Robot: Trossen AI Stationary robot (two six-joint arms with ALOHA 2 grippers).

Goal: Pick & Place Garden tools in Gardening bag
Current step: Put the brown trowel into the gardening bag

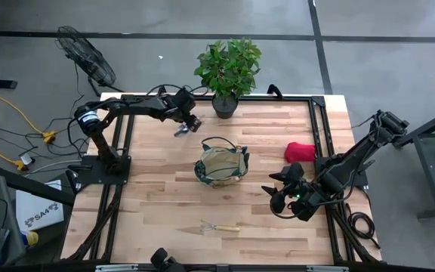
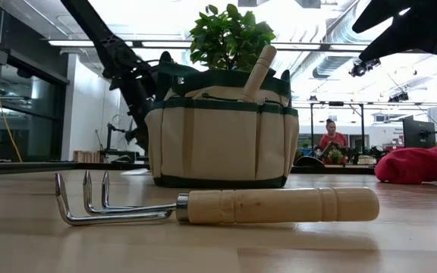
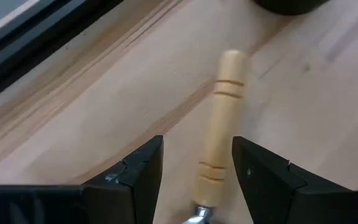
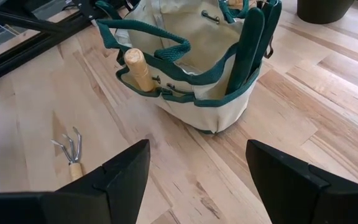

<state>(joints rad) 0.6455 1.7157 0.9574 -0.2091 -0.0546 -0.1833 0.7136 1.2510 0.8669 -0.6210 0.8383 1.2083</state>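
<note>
A wooden-handled trowel (image 3: 219, 124) lies flat on the table at the far left; its metal blade (image 1: 180, 132) shows beside my left gripper (image 1: 189, 125). That gripper (image 3: 197, 146) is open, slanting down, with one finger on each side of the handle near its metal end. The tan gardening bag (image 1: 221, 165) stands upright mid-table with a wooden handle (image 4: 138, 68) and green-handled shears (image 4: 250, 43) sticking out of it. A hand fork (image 1: 219, 226) lies near the front edge, and a red bundle (image 1: 300, 152) lies right of the bag. My right gripper (image 1: 276, 195) hangs open above the table, right of the bag. My left gripper straddles the trowel's wooden handle (image 3: 213, 177) near its metal end, coming slanting from above with the fingers across it. The handle lies on the table close to one finger (image 3: 253, 180). Whether that finger touches it, I cannot tell.
A potted green plant (image 1: 229, 72) stands at the far edge behind the bag, close to my left gripper. Black frame rails (image 1: 319, 128) run along the table's sides. Bare wood lies between the bag and the hand fork (image 2: 218, 206).
</note>
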